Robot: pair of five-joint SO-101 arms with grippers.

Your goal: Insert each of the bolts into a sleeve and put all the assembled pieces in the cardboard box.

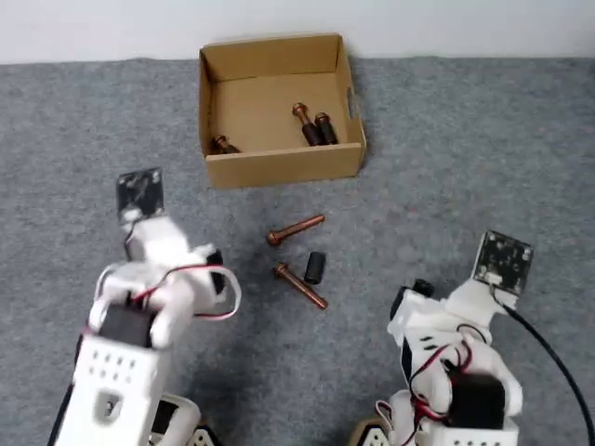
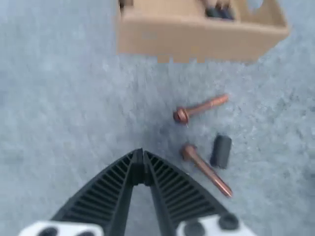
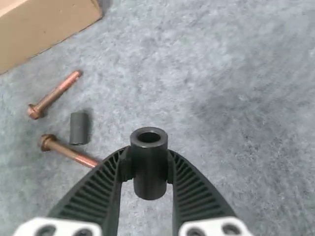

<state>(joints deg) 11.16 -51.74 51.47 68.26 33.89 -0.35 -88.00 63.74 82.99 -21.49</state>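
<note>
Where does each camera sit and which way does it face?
High view: above the table, facing down; left arm, right arm, cardboard box show.
Left wrist view: on left arm, facing the box past shut left gripper.
Right wrist view: on right arm, past right gripper clamping held sleeve.
All share far bolt, near bolt, loose sleeve.

Box (image 1: 284,165) far centre, assembled pieces (image 1: 311,125) inside. Before it: far bolt (image 1: 297,229), near bolt (image 1: 301,285), loose sleeve (image 1: 316,267) between them. Held sleeve (image 3: 148,167) in right gripper (image 3: 146,156).
</note>
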